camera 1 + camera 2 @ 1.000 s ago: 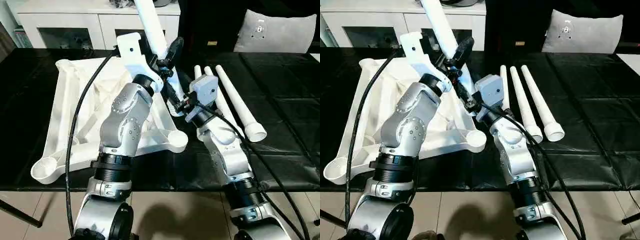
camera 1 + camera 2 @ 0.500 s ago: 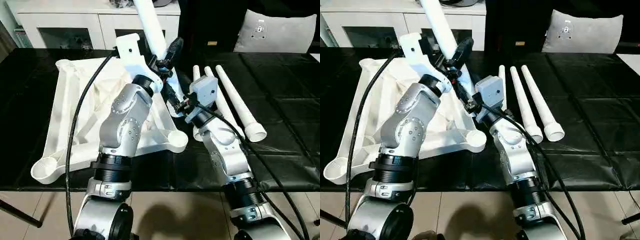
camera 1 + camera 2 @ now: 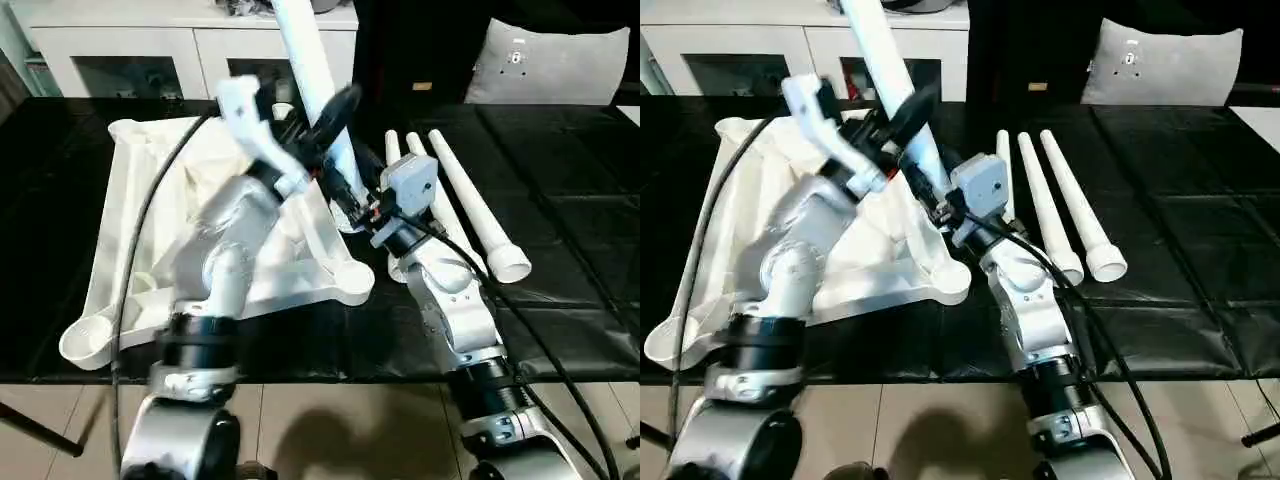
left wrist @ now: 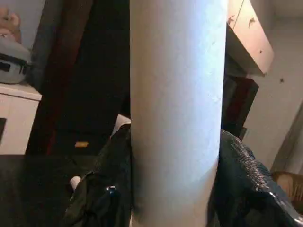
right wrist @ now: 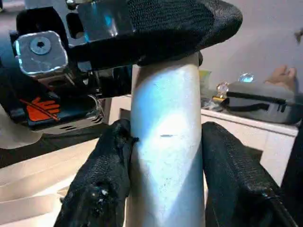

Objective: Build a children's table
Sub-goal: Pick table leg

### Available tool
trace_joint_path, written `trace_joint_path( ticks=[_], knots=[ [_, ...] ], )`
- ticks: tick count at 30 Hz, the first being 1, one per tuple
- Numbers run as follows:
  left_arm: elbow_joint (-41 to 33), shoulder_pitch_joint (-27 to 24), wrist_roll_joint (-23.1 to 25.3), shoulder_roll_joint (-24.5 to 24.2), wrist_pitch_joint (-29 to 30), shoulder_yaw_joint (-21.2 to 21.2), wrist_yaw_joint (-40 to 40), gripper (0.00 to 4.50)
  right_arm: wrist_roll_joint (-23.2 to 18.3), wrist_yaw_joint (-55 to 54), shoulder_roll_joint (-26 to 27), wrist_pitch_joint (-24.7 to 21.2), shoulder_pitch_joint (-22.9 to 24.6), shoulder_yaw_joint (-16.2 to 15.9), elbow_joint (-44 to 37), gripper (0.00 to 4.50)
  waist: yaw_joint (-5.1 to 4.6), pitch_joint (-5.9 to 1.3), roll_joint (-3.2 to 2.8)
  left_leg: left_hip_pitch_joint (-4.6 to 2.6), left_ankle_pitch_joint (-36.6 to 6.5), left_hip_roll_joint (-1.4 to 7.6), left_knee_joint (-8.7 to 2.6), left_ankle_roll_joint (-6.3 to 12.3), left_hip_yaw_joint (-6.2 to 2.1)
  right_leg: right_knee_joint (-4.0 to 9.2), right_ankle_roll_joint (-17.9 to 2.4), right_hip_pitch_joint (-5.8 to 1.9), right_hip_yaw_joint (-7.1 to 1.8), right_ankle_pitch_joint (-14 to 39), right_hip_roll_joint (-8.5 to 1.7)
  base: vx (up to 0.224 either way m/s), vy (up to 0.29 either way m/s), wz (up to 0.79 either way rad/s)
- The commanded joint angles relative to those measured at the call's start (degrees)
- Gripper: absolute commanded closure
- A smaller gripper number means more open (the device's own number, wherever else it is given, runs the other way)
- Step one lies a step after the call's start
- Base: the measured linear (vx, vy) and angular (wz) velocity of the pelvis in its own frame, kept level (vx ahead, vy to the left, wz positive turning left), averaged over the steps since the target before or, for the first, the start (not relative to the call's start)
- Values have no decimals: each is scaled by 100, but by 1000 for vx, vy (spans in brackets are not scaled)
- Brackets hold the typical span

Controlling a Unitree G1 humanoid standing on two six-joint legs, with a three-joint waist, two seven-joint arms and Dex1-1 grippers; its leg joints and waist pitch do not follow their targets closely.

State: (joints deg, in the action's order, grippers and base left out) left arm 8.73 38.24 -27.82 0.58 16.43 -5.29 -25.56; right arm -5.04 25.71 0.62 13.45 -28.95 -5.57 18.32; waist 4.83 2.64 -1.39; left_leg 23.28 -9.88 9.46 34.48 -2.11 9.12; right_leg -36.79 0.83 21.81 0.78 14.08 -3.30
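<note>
The white tabletop [image 3: 130, 220] lies upside down on the left of the black table, ribs and round corner sockets facing up. One white tube leg [image 3: 305, 50] is held tilted in the air. My left gripper [image 3: 325, 115] is shut on this leg high up; in the left wrist view the black fingers [image 4: 104, 189] press both sides of the leg [image 4: 175, 118]. My right gripper [image 3: 348, 200] is shut on the same leg lower down, its fingers [image 5: 102, 184] hugging the tube [image 5: 165, 156]. Three more legs [image 3: 475, 215] lie side by side on the right.
A white cabinet with glass doors [image 3: 150, 45] stands behind the table. A grey cushion [image 3: 545, 65] leans at the back right. The black table cover [image 3: 580, 200] stretches bare to the right of the lying legs. The table's front edge [image 3: 560, 375] runs just before my forearms.
My left forearm and wrist have swung to the left and show blurred, and the left fingers have closed in on the leg. The right arm and the lying legs have stayed put.
</note>
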Motion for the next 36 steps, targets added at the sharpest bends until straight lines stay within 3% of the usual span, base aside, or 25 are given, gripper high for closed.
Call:
trace_joint_path(
  ticks=[1,7,14,15,17,20,23,27,29,30,36],
  knots=[
    [-8,-9,-51,-34,31,142,-234,262,-40,13,-26,17,33,3,34,266,-36,-373,-21,-171,-735,305,-372,192,-80,377,-1294,-252,-176,-962,-377,0,0,0],
    [-35,-30,-118,-33,91,102,-280,264,-13,42,-33,54,61,-31,69,266,-44,-373,-17,-163,-737,298,-371,188,-79,375,-1275,-258,-175,-1006,-377,0,0,0],
    [198,100,135,48,208,-13,408,264,154,-198,-91,42,15,8,165,266,-45,-374,8,-176,-715,296,-362,202,-72,382,-1285,-254,-180,-974,-377,0,0,0],
    [205,104,144,46,204,-15,419,264,134,-185,-89,31,13,14,168,210,-42,-375,14,-165,-680,294,-362,216,-72,378,-1281,-262,-179,-972,-379,0,0,0],
    [276,177,238,-26,166,-98,578,264,-64,18,-105,-185,13,39,121,197,-55,-372,50,-161,-677,292,-360,263,-64,383,-1272,-267,-180,-945,-374,0,0,0],
    [286,215,320,-127,163,-147,674,264,-297,204,-94,-314,65,50,28,164,-60,-379,46,-151,-580,287,-347,334,-67,374,-1264,-272,-178,-1004,-378,0,0,0],
    [333,253,382,-268,175,-205,735,264,-180,165,-175,-154,134,-9,-38,133,-90,-375,39,-156,-572,294,-351,341,-71,378,-1254,-261,-171,-948,-376,0,0,0],
    [436,268,426,-409,157,-236,691,264,-469,411,-332,-737,302,23,-407,108,-121,-373,39,-149,-541,290,-350,377,-71,374,-1302,-273,-172,-985,-376,0,0,0],
    [456,275,426,-462,166,-240,667,264,-648,399,-391,-1056,317,171,-526,89,-132,-359,48,-152,-583,282,-356,383,-70,388,-1326,-278,-173,-896,-367,0,0,0],
    [479,284,410,-532,210,-241,617,264,-965,407,-477,-1498,303,388,-622,89,-128,-365,44,-164,-590,291,-359,375,-71,388,-1340,-271,-175,-869,-369,0,0,0],
    [559,338,269,-792,485,-211,221,264,-1665,620,-872,-2463,163,811,-751,32,-113,-378,45,-157,-452,271,-336,346,-59,377,-1406,-279,-169,-953,-371,0,0,0]
  ],
)
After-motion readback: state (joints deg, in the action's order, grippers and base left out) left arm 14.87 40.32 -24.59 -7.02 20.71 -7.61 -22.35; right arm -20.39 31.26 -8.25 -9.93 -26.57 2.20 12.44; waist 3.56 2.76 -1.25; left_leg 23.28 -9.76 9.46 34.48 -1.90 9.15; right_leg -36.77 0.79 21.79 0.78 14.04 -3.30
